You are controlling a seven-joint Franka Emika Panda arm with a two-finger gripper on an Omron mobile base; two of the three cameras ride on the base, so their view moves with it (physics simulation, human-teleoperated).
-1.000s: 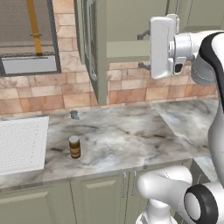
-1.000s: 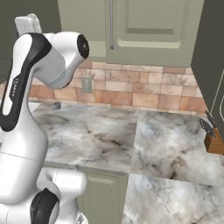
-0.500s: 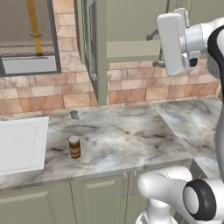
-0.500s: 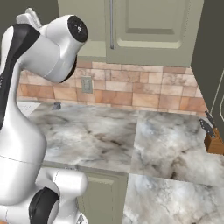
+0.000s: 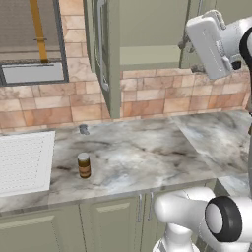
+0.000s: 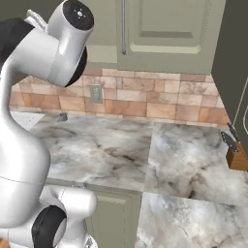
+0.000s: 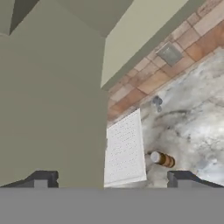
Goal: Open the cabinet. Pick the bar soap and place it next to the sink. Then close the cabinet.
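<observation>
The cabinet has its left door swung out toward me, edge-on, so the pale inside and a bare shelf show. Its right door is closed, with a long silver handle. My gripper is high up in front of the cabinet's right part, open and holding nothing. In the hand view the gripper has its tips wide apart, close to a green cabinet face. Far below lies the white gridded sink, at the counter's left end. The bar soap is out of view.
A brown jar with a whitish-grey lid stands on the marble counter right of the sink. A small grey knob sits near the brick wall. A knife block stands at the far right, and an outlet is on the wall.
My hand has swung to the right along the cabinet front and turned. The jar, the sink and the doors have stayed put.
</observation>
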